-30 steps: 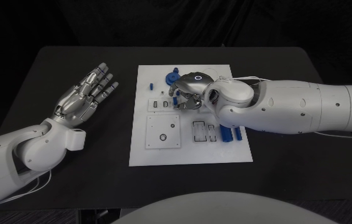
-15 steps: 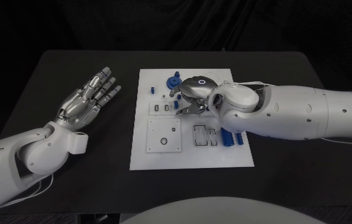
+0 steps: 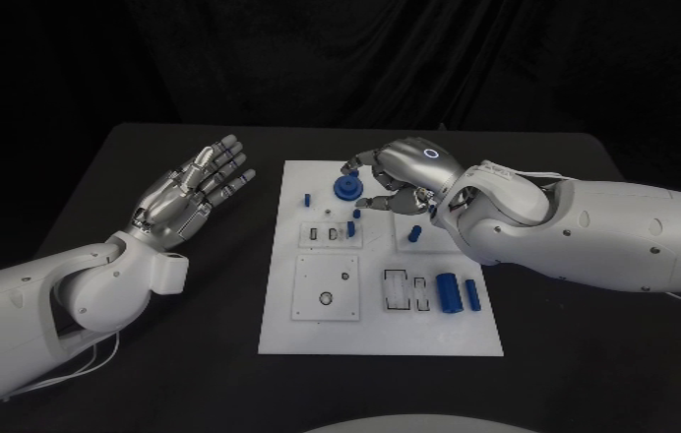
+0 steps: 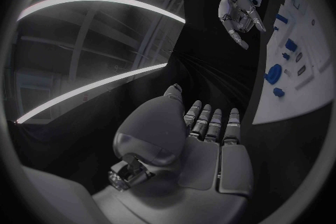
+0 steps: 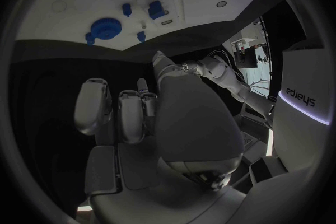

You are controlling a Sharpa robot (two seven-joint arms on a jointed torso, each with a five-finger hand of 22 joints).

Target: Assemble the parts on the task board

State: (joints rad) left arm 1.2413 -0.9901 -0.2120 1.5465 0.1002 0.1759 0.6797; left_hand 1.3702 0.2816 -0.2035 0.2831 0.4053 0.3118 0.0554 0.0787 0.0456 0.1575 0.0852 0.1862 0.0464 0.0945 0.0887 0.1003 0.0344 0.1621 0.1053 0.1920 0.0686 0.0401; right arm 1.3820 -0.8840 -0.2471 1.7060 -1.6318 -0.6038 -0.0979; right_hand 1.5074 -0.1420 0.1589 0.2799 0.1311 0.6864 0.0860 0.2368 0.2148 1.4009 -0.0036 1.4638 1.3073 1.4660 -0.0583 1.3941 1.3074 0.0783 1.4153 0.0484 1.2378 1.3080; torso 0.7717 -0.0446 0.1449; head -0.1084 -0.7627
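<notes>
Right hand (image 3: 404, 172) has lifted off mid-board to the task board's (image 3: 426, 340) far edge, fingers curled in, apparently holding nothing. Round blue part (image 3: 347, 188) sits there beneath its fingertips. Left hand (image 3: 192, 195) stays spread wide off the board's left edge. Likely withdrawing next.

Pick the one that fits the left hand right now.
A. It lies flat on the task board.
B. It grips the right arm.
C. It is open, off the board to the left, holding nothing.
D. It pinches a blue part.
C: the left hand is held with fingers spread over the black table beside the task board, with nothing in it; the left wrist view also shows its palm bare.
</notes>
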